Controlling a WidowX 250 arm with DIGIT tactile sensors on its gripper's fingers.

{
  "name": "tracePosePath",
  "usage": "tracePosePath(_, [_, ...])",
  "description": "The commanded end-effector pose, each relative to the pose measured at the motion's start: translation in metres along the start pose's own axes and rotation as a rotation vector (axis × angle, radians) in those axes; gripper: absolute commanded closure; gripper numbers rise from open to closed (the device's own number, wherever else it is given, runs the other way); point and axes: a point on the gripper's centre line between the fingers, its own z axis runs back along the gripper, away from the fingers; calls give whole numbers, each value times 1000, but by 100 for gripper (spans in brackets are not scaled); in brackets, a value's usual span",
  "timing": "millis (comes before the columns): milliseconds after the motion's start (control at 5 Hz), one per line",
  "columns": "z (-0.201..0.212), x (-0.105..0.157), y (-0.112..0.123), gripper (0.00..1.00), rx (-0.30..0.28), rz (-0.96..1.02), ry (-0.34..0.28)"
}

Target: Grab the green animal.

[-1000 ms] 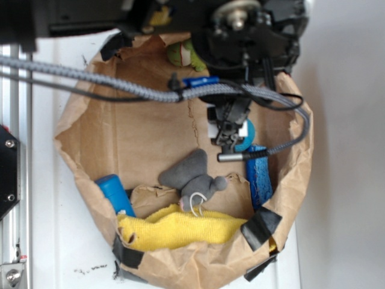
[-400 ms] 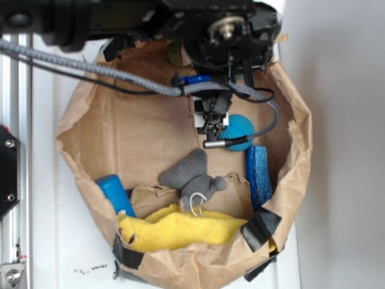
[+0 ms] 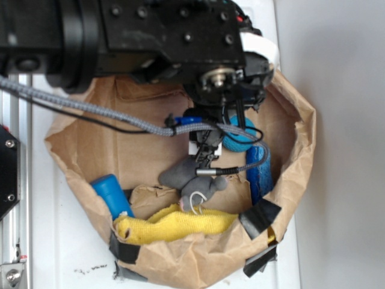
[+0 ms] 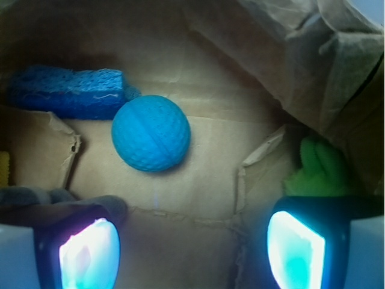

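The paper bag (image 3: pixel 301 156) holds everything. The arm (image 3: pixel 150 42) hangs over it. The end effector (image 4: pixel 192 241) is spread, empty, beside the ball (image 4: pixel 151 133). The green animal (image 4: pixel 317 170) sits at the bag wall beside one finger, ungrasped; the grab remains.

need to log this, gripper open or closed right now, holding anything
Gripper: open, holding nothing; bare cardboard shows between its fingers. The green animal sits free beyond the right finger.
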Motion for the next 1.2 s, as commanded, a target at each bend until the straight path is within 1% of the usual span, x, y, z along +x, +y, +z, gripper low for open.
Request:
tracePosePath(0, [26,4,-27,0,-3,-73,-71])
tracePosePath(200, [32,0,-32,0,-17,-98,-80])
tracePosePath(400, [21,4,-20,0,-1,-69,-54])
tracePosePath(600, [8,10,2,0,28,-16,-26])
tracePosePath(800, [3,16,23,0,42,49,-7])
tracePosePath(1000, [12,19,42,0,45,90,-8])
